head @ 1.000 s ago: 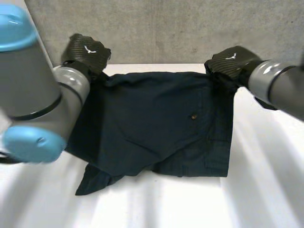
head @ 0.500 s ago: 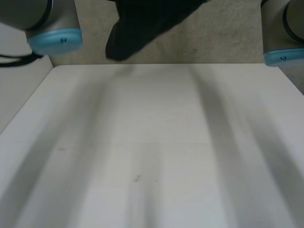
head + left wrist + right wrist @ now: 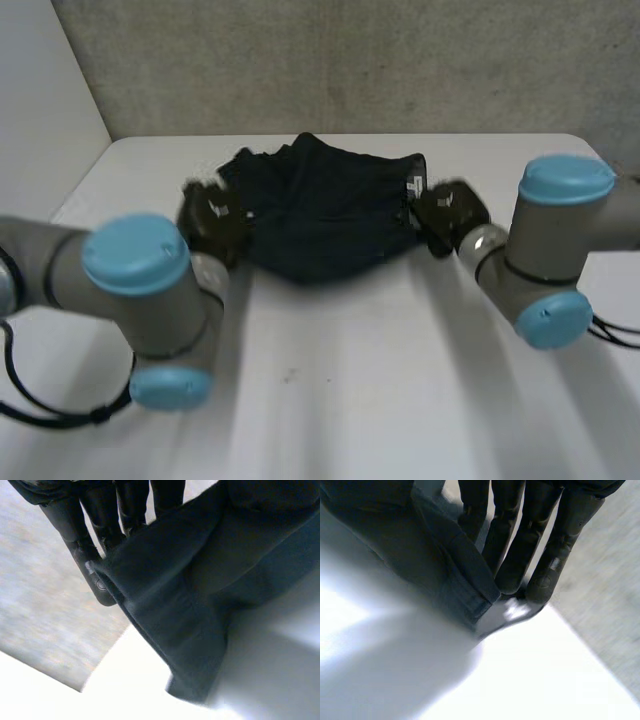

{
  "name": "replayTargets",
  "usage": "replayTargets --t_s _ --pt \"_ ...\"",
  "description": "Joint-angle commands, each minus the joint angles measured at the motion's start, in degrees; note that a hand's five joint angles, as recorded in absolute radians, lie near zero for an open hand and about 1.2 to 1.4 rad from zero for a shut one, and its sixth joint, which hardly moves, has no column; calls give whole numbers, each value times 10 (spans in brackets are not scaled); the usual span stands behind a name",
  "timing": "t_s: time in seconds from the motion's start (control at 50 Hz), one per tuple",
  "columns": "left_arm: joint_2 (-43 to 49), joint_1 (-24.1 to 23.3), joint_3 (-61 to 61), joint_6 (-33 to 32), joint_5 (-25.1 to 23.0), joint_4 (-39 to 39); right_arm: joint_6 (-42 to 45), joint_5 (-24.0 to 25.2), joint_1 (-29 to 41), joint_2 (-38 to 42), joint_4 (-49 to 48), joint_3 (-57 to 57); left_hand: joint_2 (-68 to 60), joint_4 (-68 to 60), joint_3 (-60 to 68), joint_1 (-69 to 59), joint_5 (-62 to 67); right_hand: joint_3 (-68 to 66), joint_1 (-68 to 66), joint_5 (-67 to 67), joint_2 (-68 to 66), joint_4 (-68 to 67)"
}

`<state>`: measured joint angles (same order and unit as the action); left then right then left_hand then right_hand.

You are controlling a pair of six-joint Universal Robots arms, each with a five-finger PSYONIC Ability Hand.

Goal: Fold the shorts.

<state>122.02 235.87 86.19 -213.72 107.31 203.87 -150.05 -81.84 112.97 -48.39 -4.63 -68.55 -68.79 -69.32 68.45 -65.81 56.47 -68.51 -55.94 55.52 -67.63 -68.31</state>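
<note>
standing by white counter (image 3: 350, 400). left hand (image 3: 212, 222) at left edge of dark shorts (image 3: 325, 215), straight fingers (image 3: 90, 545) clamped on that edge, cloth draping off them down to counter. shorts bunched at far middle of counter, sagging between both hands, white label (image 3: 415, 185) at their right end. right hand (image 3: 447, 212) at right edge, straight fingers (image 3: 512, 555) pinching waistband corner just above counter. grey wall (image 3: 350, 60) behind counter's far edge.

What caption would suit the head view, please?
Left robot hand and right robot hand grip opposite ends of bunched dark navy cloth shorts on white table.
</note>
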Motion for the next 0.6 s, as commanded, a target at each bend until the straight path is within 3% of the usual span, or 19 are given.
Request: replayTargets --t_s 0.02,0.12,0.24,0.38,0.5,0.6 --pt "-42 -10 64 -5 -2 -65 12 10 -2 -67 56 -92 -112 -107 116 -142 135 -115 -241 145 -124 -117" --pt "-100 -10 107 -4 -4 -133 14 19 -2 -151 64 -170 -112 -107 116 -142 135 -115 -241 145 -124 -117" --pt "-148 -11 153 -4 -4 -189 27 47 -4 -191 81 -227 -112 -107 116 -142 135 -115 -241 145 -124 -117" --pt "-202 -18 209 -13 -5 -257 83 50 -6 -254 192 -277 -112 -107 116 -142 135 -115 -241 145 -124 -117" --pt "-251 -32 238 -87 -9 -327 202 49 -14 -329 389 -321 -112 -107 116 -142 135 -115 -241 145 -124 -117" --pt "-265 -22 219 -171 -34 -306 235 70 -34 -360 433 -320 -112 -107 116 -142 135 -115 -241 145 -124 -117"
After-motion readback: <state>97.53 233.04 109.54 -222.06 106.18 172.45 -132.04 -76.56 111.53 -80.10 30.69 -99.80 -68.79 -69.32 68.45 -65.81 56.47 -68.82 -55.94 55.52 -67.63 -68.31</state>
